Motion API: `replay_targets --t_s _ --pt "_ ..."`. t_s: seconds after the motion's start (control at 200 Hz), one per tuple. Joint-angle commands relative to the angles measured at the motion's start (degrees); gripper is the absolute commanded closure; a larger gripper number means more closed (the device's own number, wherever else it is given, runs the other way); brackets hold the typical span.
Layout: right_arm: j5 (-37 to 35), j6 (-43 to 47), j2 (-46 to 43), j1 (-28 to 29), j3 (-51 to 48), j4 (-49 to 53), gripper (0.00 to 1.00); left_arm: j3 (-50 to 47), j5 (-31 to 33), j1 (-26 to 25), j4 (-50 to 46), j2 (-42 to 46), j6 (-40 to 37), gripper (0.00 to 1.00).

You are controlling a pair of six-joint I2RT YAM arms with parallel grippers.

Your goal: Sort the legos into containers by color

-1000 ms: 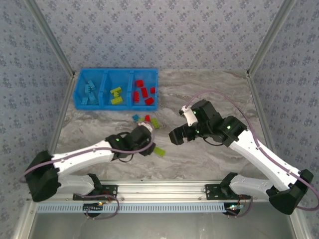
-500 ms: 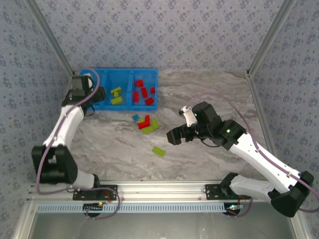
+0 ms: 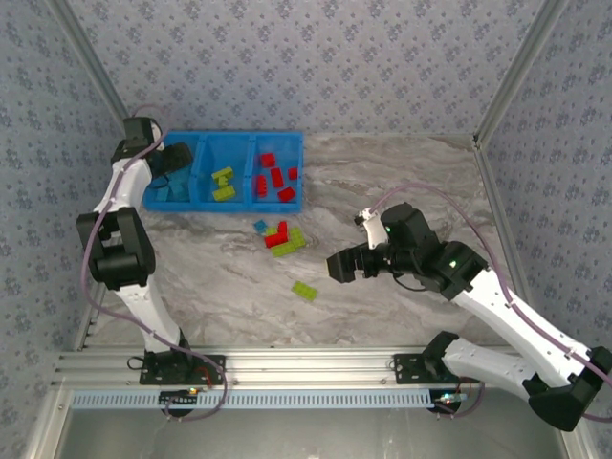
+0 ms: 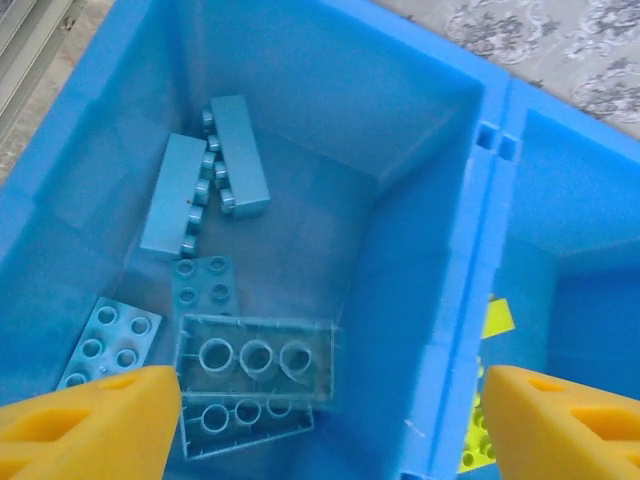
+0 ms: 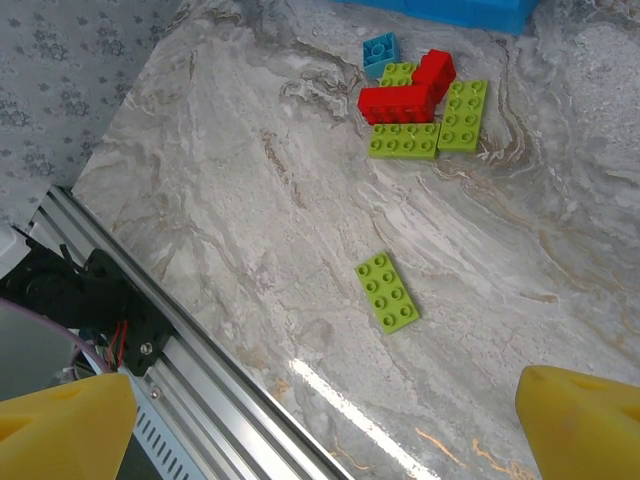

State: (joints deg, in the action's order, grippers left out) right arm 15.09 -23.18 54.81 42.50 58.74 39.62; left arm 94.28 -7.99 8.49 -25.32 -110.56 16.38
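Sorted into the blue tray: light-blue bricks in the left compartment, lime bricks in the middle, red bricks on the right. Just off the tray's near right corner, a loose cluster of red, lime and blue. Farther out, a lone lime brick on open marble. Over the left compartment, the left gripper, jaws spread, empty. Well right of the tray, the right gripper, jaws wide apart, holding nothing.
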Motion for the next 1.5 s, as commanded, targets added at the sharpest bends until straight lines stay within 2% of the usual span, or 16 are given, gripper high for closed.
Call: replay_targets --t_s 0.0,0.145,0.235,0.305,0.385,0.48,0.555,0.675,0.77,0.844,0.964,1.079,1.119,1.294,1.424,1.494 --pt "0.35 -1.56 -0.73 0.28 -0.73 0.52 0.00 1.17 -1.90 -0.13 -1.24 3.50 0.03 0.18" --pt "-0.49 -2.66 -0.28 0.34 -1.53 -1.41 0.00 -1.11 -4.31 -0.10 -3.09 9.11 -0.09 0.21" --pt "-4.91 -3.68 1.12 1.10 -2.22 -2.04 0.00 -7.89 -8.47 -1.25 0.33 18.28 3.18 0.22" --pt "-9.23 -4.18 3.37 2.72 -2.44 -2.24 0.00 -14.54 -9.26 -5.10 3.04 27.47 3.40 0.22" --pt "-12.04 -3.85 7.40 5.25 -2.66 -3.84 0.00 -20.58 -7.08 -14.35 1.57 37.49 -2.78 0.22" --pt "-14.24 -2.57 13.51 8.15 -2.06 -4.90 0.00 -26.88 -4.07 -30.39 -2.07 47.40 -13.49 0.22" --pt "-18.08 -1.13 17.95 10.04 -1.88 -6.28 0.00 -32.30 -1.95 -41.02 -3.33 53.81 -17.57 0.24" --pt "-20.71 1.11 24.21 12.17 -2.54 -7.97 0.02 -39.97 -3.00 -54.09 -5.09 63.13 -23.68 0.27" --pt "-18.95 1.74 28.17 14.15 -3.45 -10.83 0.04 -44.37 -2.99 -60.72 -8.01 68.19 -29.68 0.25" --pt "-19.10 1.67 31.38 15.71 -3.30 -11.80 0.07 -48.21 -2.67 -62.45 -9.52 70.84 -32.40 0.24" --pt "-21.28 1.92 36.11 17.33 -2.59 -12.70 0.11 -52.50 -6.73 -62.63 -10.69 71.49 -35.81 0.19" --pt "-22.49 3.54 40.63 17.62 -1.73 -14.22 0.19 -55.26 -10.48 -62.85 -12.04 70.60 -40.36 0.05" --pt "-23.13 3.75 42.29 17.57 -1.20 -14.55 0.24 -55.84 -9.75 -62.81 -12.82 70.33 -41.17 0.01" --pt "-22.28 3.85 47.65 17.81 -0.08 -15.64 0.51 -57.25 -5.77 -62.79 -13.18 72.02 -41.34 0.01" --pt "-20.85 4.01 46.99 17.88 -0.44 -16.85 0.70 -58.64 -2.30 -62.81 -12.90 75.50 -41.61 0.01" --pt "-20.38 3.77 44.72 17.67 -0.83 -18.08 0.75 -59.11 -0.64 -62.81 -12.07 77.03 -41.52 0.01"
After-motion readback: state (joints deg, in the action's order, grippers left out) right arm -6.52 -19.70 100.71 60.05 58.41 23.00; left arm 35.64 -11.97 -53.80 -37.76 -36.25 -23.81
